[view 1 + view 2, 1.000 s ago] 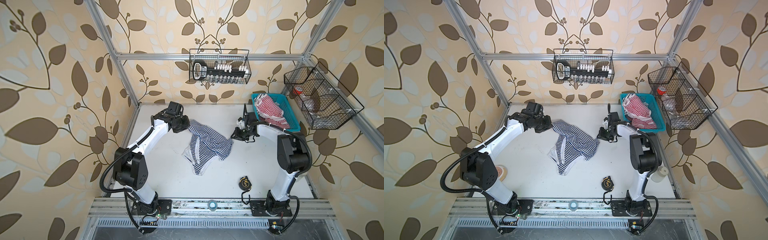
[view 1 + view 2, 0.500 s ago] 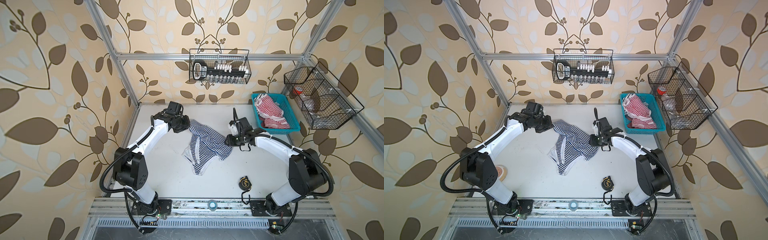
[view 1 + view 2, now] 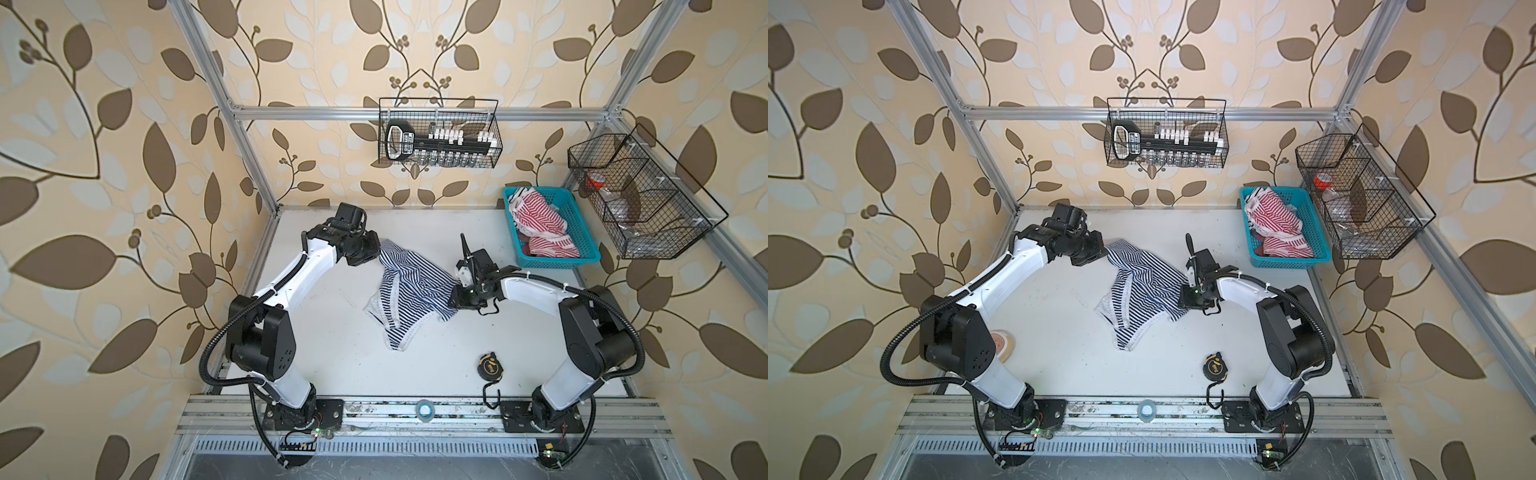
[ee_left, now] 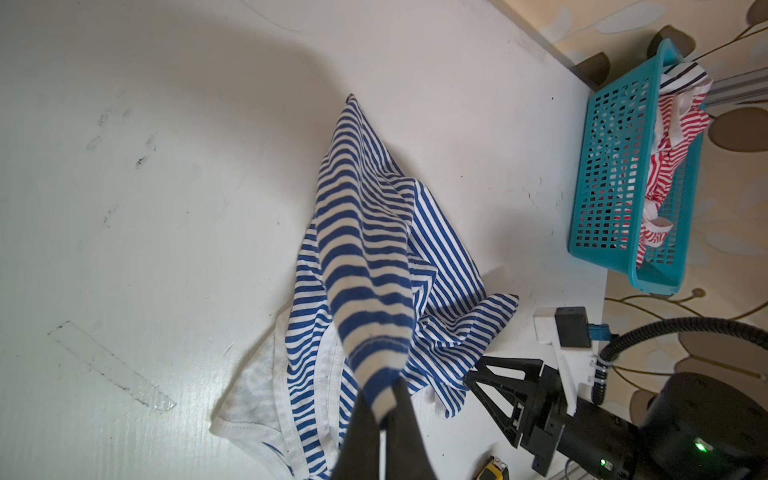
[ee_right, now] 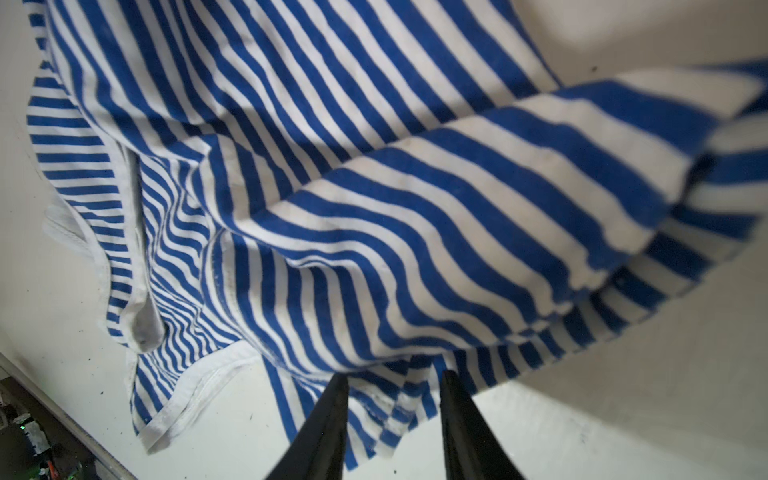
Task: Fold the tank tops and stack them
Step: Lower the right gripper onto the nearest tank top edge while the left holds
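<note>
Fingers pressed together, the left gripper (image 4: 384,411) pinches a raised corner of the soft navy-and-white striped tank top (image 3: 409,291), whose length runs rightward from them to the right gripper (image 5: 392,390), its spread fingers seemingly at the nearest hem, not gripping.

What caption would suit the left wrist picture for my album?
Left gripper pinches a navy-and-white striped cloth tank top draped onto the white table.
</note>
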Controlling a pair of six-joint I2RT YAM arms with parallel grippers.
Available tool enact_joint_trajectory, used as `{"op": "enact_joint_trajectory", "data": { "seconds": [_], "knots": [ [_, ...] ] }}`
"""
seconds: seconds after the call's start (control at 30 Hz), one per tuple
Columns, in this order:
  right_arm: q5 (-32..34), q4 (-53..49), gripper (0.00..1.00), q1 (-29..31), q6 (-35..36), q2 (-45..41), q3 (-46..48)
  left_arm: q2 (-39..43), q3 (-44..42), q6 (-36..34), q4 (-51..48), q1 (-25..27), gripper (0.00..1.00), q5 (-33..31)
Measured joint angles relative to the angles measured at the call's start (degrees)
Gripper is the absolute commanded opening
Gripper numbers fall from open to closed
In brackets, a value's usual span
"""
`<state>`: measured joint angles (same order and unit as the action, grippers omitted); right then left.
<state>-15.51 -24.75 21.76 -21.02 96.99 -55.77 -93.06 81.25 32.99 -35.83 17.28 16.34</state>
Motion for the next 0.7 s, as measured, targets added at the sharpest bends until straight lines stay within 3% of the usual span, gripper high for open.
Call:
{"op": "enact_joint_trajectory", "data": {
  "seconds": [0.33, 0.7],
  "knots": [
    [-1.0, 0.5, 0.32, 0.4, -0.6, 0.4, 0.1, 0.0, 0.0, 0.0, 0.0, 0.0, 0.0, 0.0],
    [-1.0, 0.1, 0.33, 0.5, -0.6, 0.4, 1.0, 0.0, 0.0, -0.1, 0.0, 0.0, 0.0, 0.0]
  ]
}}
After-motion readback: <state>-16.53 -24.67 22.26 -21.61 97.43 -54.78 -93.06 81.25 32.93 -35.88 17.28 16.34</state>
